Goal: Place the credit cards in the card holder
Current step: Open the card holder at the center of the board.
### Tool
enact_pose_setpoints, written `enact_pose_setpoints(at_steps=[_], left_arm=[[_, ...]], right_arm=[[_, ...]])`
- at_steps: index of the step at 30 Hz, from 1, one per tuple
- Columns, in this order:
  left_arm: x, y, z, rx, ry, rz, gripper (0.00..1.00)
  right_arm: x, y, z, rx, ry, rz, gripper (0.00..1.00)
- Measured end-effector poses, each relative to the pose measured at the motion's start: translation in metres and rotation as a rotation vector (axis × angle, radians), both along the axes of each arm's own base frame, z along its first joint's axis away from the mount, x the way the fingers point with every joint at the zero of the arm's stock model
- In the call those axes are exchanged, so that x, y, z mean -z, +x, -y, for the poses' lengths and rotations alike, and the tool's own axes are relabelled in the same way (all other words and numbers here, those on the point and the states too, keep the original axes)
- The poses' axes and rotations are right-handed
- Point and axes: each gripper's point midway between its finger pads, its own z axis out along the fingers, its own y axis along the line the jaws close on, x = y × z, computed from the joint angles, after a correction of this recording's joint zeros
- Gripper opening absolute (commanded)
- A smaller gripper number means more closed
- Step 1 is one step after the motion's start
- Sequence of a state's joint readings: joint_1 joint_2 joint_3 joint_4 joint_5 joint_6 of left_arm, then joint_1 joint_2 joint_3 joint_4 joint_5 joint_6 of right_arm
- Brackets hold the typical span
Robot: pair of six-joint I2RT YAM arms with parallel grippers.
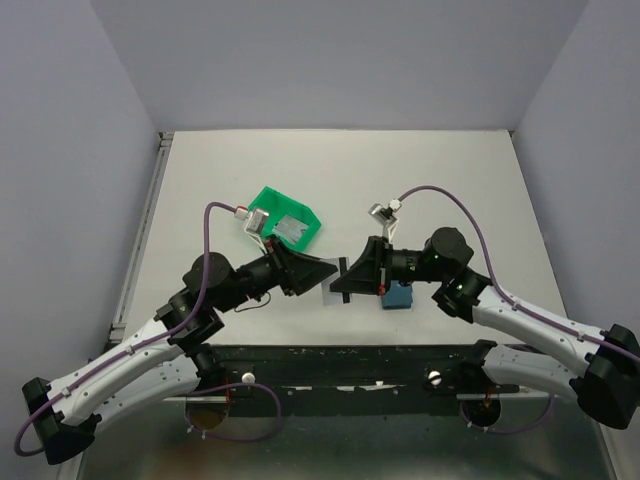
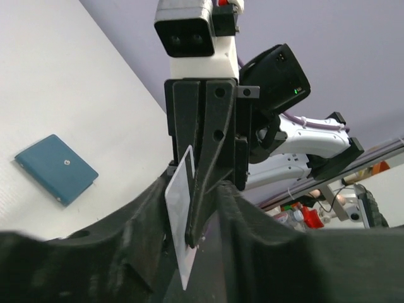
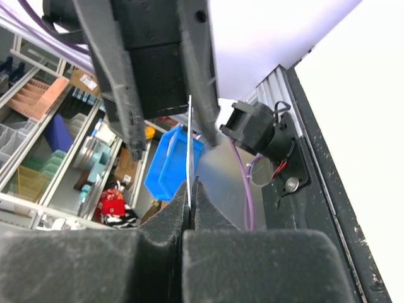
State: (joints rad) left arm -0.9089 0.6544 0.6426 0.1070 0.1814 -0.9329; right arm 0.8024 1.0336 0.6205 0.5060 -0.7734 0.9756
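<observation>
Likely handover: R fingers (image 3: 246, 265) are pinching credit card (image 2: 178, 208), L fingers (image 2: 120, 246) are straddling it part-open; next L needs firm clamp.

No legible text, brand or number anywhere; credit card (image 2: 178, 214) face shows nothing readable; shelf clutter (image 3: 50, 161) too blurred.

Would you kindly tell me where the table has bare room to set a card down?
Bare: the far half of the table beyond the green bin, the strip left of the bin, and the right-hand side. Crowded: mid-front, where the left gripper and right gripper meet at the credit card, beside the card holder.
</observation>
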Motion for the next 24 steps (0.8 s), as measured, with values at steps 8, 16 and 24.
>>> enact_pose_setpoints(at_steps=[8,16,24], left_arm=[[0.0,-0.002,0.002,0.016,-0.008,0.002,0.0],[0.003,0.001,0.005,0.013,-0.029,-0.021,0.0],[-0.004,0.002,0.0,-0.012,-0.104,-0.034,0.0]], right_arm=[[-0.008,0.009,0.006,0.049,0.027,0.002,0.18],[-0.011,0.013,0.01,0.096,0.043,-0.002,0.41],[-0.028,0.018,0.016,0.16,0.086,0.028,0.34]])
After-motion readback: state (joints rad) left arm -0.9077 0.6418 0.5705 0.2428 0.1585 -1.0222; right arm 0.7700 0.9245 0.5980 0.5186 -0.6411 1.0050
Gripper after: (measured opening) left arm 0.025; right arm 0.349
